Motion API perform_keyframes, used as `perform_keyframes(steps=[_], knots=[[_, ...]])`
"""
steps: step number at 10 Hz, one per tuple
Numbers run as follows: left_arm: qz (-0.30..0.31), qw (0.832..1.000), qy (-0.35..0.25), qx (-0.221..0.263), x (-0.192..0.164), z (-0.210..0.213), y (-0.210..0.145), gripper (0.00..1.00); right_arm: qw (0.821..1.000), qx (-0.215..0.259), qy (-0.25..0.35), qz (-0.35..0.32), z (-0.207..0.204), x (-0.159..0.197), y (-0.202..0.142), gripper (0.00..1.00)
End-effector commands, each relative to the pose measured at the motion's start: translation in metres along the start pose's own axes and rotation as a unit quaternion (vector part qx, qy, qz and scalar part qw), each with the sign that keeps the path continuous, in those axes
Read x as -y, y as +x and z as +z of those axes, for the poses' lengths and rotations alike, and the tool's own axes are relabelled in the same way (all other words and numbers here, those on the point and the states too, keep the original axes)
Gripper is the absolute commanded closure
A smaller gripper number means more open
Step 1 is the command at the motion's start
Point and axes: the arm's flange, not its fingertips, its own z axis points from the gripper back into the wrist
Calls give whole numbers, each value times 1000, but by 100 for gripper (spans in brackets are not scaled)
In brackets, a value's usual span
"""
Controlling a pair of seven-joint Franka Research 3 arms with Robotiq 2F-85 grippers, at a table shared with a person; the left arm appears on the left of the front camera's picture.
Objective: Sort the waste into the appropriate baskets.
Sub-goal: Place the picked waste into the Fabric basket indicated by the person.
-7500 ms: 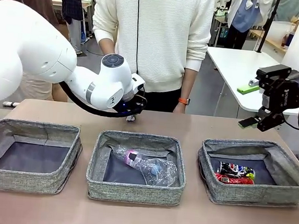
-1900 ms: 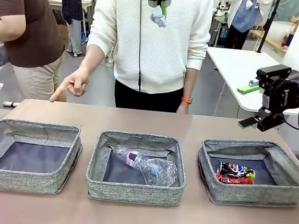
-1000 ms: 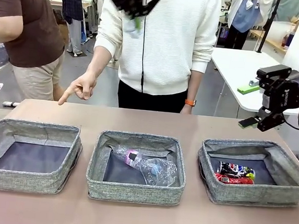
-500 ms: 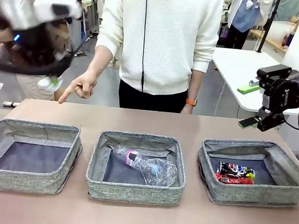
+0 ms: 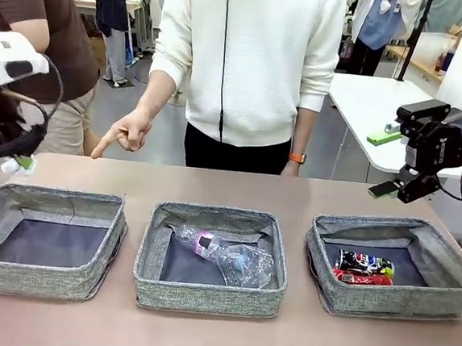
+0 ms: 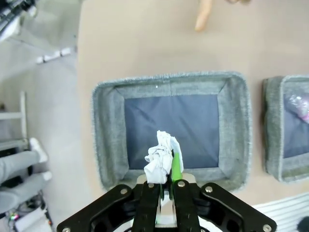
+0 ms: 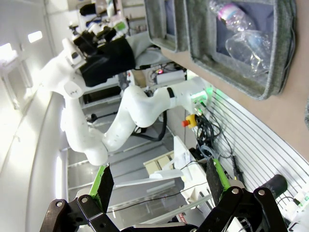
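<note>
My left gripper hangs at the far left, shut on a crumpled white paper ball. In the left wrist view the paper ball sits between the shut fingers of the left gripper, high above the empty left basket. Three grey baskets stand in a row: left basket, middle basket, right basket. The middle one holds a pink-labelled bottle and a crushed bottle. A red can and a dark can lie in the right one. My right gripper stands open above the right basket's far side.
A person in a white sweater stands at the far side. Their hand points down toward the left basket, and the fingertip shows beyond it. Bare brown table runs in front of the baskets. A white side table stands far right.
My left arm has swung from low over the middle up to the far left, carrying the paper ball. The right arm has not moved. The person's hand keeps pointing.
</note>
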Motion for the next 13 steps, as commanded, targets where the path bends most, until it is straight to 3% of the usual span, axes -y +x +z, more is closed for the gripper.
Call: perform_keyframes(steps=[1,7,10,13], knots=[[-5,1000,-13,-25,6,-15,-6,93,1000,1,7,-7,1,-7,0,0],[7,999,-16,-39,-6,-38,-17,93,1000,1,7,-7,1,-7,0,0],[10,999,-22,-37,-8,-41,-17,2,1000,1,7,-7,1,-7,0,0],[13,999,-24,-38,-8,-42,-17,0,1000,1,7,-7,1,-7,0,0]])
